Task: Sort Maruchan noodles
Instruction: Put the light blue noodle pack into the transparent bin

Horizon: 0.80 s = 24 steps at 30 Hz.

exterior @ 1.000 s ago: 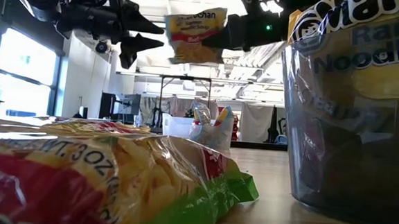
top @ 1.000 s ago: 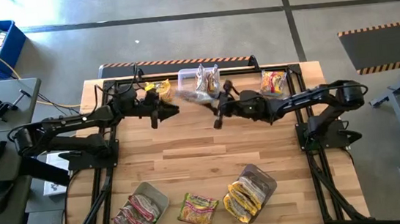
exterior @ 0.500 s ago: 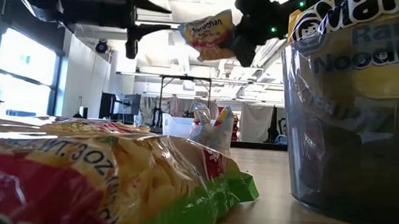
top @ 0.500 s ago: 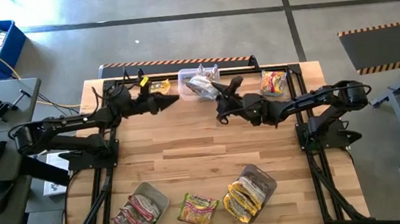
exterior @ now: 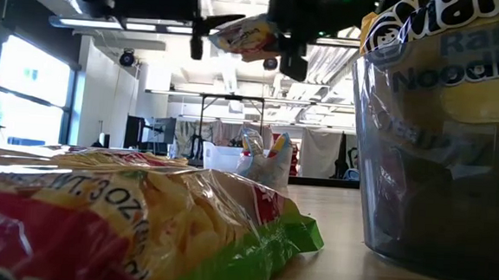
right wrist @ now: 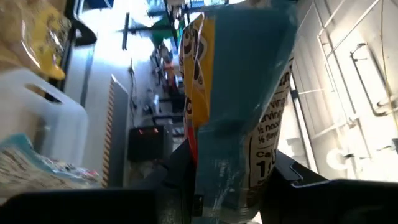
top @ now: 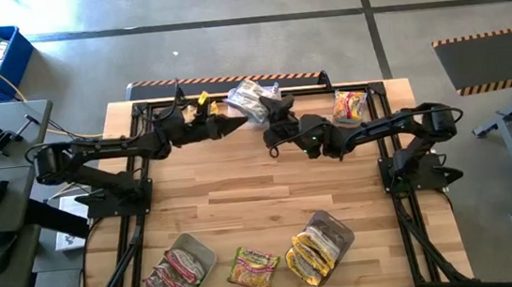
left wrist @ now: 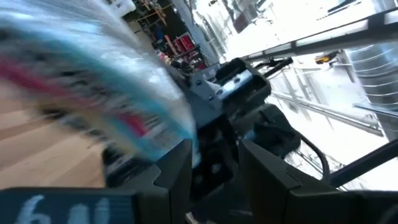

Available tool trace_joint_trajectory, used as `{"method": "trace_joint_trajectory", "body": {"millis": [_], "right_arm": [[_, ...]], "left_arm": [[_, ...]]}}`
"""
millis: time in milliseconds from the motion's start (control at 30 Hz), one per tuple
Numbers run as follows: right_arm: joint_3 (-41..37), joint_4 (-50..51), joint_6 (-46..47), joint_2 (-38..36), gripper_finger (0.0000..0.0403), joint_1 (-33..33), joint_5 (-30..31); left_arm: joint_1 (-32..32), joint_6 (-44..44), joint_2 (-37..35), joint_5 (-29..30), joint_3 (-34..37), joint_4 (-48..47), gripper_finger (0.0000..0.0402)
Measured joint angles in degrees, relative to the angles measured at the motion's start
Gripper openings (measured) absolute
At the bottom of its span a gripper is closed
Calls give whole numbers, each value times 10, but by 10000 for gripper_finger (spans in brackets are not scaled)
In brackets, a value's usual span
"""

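Note:
A greenish-silver noodle packet with a yellow-orange band [right wrist: 242, 93] is up in the air over the table's far middle [top: 247, 97] [exterior: 245, 35], held by my right gripper [top: 270, 121] [right wrist: 236, 180]. My left gripper [top: 232, 124] [left wrist: 214, 155] is open and level beside the packet's free end [left wrist: 93, 81], which blurs past one finger. Whether it touches, I cannot tell. Under them a clear tub [exterior: 222, 156] at the far edge holds silver packets. My right gripper pinches the packet's end [right wrist: 230, 155] between its two fingers [right wrist: 180, 168], coming level from the table's right side. The packet is lifted clear and sticks out beyond the fingers toward my left gripper, tilted close to level [exterior: 245, 35].
At the far edge lie a yellow packet [top: 201, 106] and a yellow-red one [top: 349, 106]. Near the front edge stand a tub of pink-red packets [top: 178, 264] and a tub of yellow ones [top: 318, 246], with a loose yellow-green packet [top: 254, 266] between them.
My right gripper has risen and moved toward the far edge, carrying the packet, which has tipped from hanging upright to nearly level. My left gripper has risen and moved right and toward the far edge, closing in on the packet's free end.

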<state>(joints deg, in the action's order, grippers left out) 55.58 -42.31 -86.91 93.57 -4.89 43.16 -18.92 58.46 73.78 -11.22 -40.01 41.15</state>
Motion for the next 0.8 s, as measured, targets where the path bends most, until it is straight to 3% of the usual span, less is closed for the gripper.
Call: {"method": "trace_joint_trajectory", "body": {"millis": [233, 633, 800], "right_arm": [[36, -3, -21, 22, 94, 0, 25], [42, -13, -32, 18, 94, 0, 34], [42, -13, -32, 18, 94, 0, 40]], "left_arm": [[0, 10, 32, 0, -27, -4, 123], [-41, -51, 1, -43, -20, -13, 109], [-47, -84, 2, -140, -20, -14, 53]]}}
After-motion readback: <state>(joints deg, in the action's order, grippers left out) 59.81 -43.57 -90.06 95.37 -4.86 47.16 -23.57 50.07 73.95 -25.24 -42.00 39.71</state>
